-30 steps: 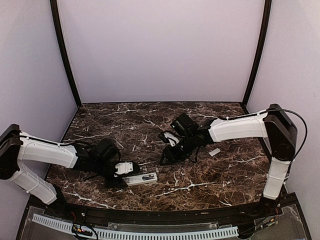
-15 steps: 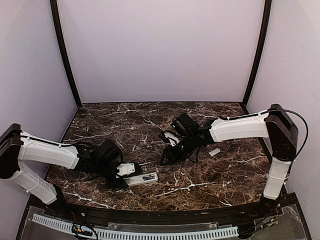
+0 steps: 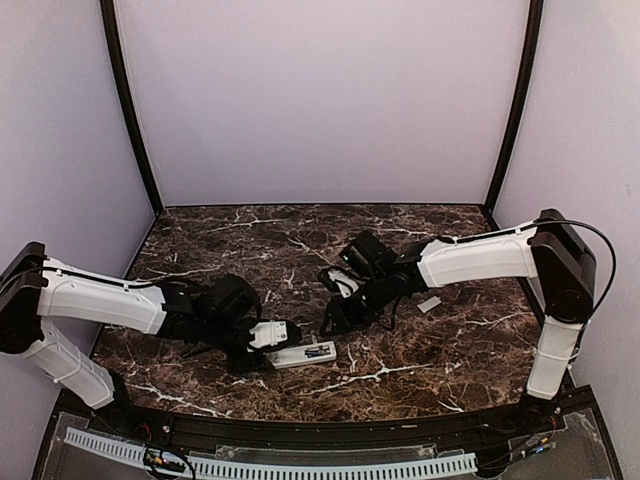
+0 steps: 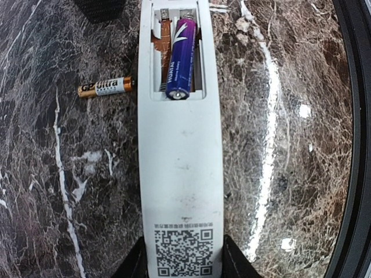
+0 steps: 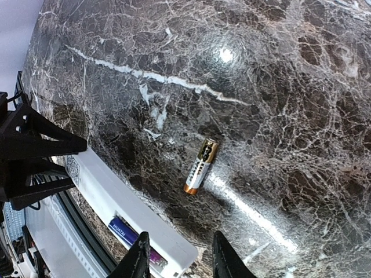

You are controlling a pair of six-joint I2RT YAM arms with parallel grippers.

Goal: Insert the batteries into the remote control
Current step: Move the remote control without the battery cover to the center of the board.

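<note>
Remote control [image 4: 179,174] clamped in left end effector [image 4: 182,262]; right end effector [image 5: 181,260] part-open, seemingly empty, should straddle loose battery [image 5: 200,166] crosswise.

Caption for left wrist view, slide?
Left gripper holds the remote, one purple battery in its bay, a gold battery loose beside it.

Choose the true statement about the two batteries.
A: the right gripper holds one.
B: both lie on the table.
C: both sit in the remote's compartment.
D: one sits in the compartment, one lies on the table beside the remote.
D: a purple battery lies in the open compartment of the remote control, and a gold-and-black battery lies on the marble table beside it.
</note>
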